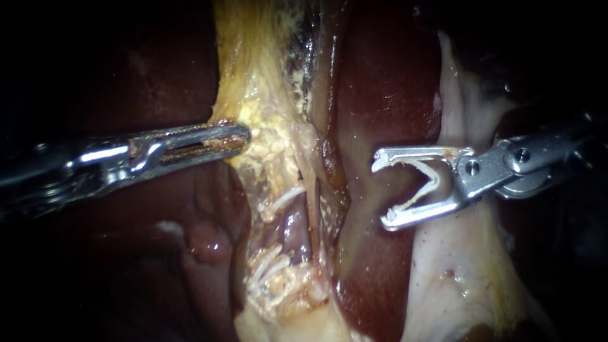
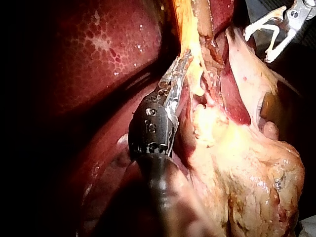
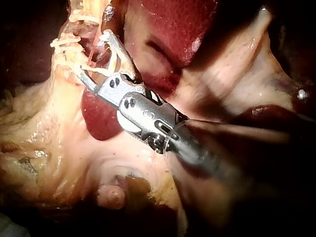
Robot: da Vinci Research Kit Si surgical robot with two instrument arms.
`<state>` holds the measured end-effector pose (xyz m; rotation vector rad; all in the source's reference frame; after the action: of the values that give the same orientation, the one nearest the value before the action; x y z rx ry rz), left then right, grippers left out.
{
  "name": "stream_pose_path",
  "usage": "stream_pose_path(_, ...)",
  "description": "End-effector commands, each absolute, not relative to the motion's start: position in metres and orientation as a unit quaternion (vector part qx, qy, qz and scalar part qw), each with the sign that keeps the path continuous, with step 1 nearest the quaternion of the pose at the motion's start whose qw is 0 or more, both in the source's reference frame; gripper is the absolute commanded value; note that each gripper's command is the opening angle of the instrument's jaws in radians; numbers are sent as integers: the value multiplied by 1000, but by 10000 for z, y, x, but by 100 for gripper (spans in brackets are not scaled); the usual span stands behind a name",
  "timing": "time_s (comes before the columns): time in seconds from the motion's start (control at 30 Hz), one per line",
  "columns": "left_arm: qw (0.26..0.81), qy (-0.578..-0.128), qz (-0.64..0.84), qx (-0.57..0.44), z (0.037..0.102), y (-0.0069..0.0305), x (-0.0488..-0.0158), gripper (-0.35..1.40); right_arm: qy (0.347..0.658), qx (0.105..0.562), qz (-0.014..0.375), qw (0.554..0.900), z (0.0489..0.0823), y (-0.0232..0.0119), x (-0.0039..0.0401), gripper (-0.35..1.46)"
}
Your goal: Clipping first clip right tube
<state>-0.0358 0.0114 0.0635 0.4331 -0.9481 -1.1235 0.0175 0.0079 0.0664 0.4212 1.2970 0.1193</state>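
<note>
White clip [image 1: 432, 180] gripped in its spread pincer, your right steel instrument [image 1: 382, 190] hangs right of the yellow fatty stalk [image 1: 266, 107] your left instrument [image 1: 244, 134] clamps; approach step: carry it across.

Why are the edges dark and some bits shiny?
Endoscope view: light hits the middle, edges go dark, glare on the left instrument and wet liver. Left wrist view: its shaft is shadowed. Right wrist view: the right instrument and clip shine.

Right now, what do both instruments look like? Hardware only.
Left instrument: bright steel, long slim slotted jaws, black wrist housing with small screws, dark shaft. Right instrument: silver, wide forked jaws with hooked tips, round pivot pins, dark shaft.
</note>
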Motion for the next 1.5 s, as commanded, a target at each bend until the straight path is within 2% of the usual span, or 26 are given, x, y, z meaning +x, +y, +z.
stream_pose_path(0.03,720,-429,-508,196,634,114,-358,-35,599,194,55,775,664,79,175,60)
stream_pose_path(0.27,720,-428,-509,199,624,119,-355,-35,600,194,52,774,669,73,181,60)
stream_pose_path(0.4,716,-430,-510,204,602,129,-346,-35,595,237,79,764,683,53,196,60)
stream_pose_path(0.53,708,-439,-517,200,577,135,-337,-35,580,271,90,763,703,30,220,60)
stream_pose_path(0.77,707,-447,-513,194,551,135,-332,-35,562,306,107,760,743,2,257,60)
stream_pose_path(1.07,707,-449,-511,192,542,130,-332,-35,542,317,125,769,785,4,274,59)
stream_pose_path(1.5,707,-450,-511,192,537,128,-334,-35,537,316,126,772,797,5,281,58)
